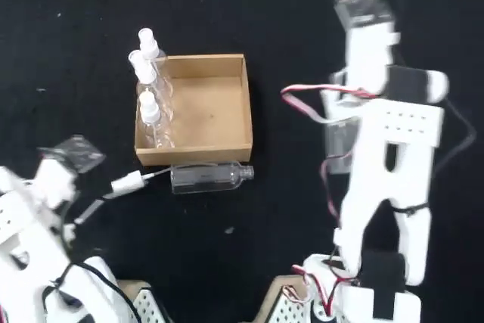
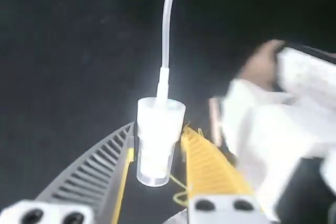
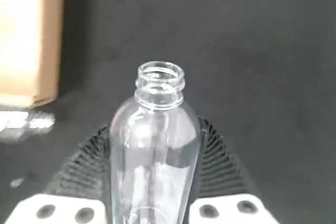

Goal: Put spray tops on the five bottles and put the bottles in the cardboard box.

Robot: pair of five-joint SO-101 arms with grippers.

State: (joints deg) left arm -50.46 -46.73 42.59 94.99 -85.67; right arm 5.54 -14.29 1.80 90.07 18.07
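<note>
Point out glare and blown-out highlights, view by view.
High view: the right arm is washed out white against the black table. Left wrist view: the spray top glows. Right wrist view: the cardboard box is blown out; highlights streak the bottle.

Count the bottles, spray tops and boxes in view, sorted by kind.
Bottle with spray top: 3, standing in the cardboard box
Uncapped bottle: 2, one lying outside the box, one in the right gripper
Loose spray top: 1, in the left gripper
Cardboard box: 1
Total: 7

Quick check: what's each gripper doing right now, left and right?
Left gripper: closed, holding a spray top.
Right gripper: closed, holding an uncapped bottle.
</note>
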